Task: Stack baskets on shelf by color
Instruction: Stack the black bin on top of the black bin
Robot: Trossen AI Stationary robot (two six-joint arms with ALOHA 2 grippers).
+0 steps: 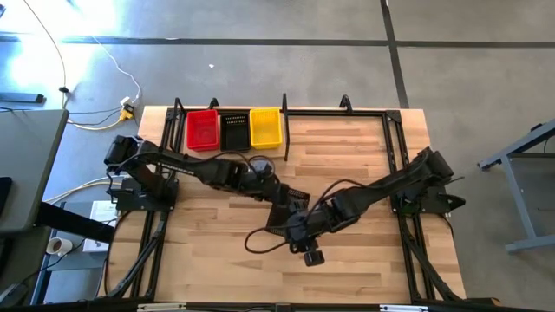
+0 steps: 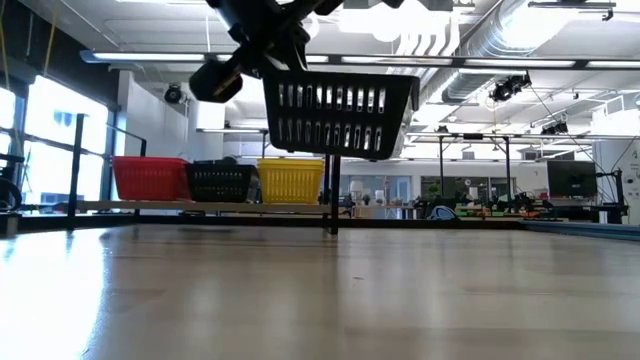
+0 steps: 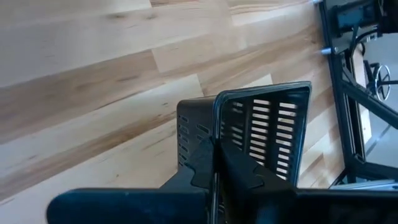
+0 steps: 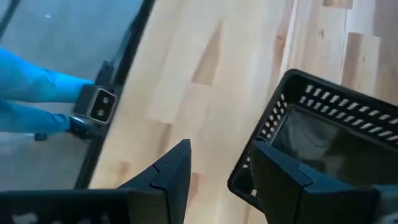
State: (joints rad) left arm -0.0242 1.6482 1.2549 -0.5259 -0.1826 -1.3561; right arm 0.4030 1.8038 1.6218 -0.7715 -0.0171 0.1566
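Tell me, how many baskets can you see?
4. A red basket, a black basket and a yellow basket sit side by side on the shelf; another black basket hangs lifted. Stacked ones may hide.

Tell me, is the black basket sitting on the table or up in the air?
Up in the air. The black plastic mesh basket hangs clear above the wooden tabletop.
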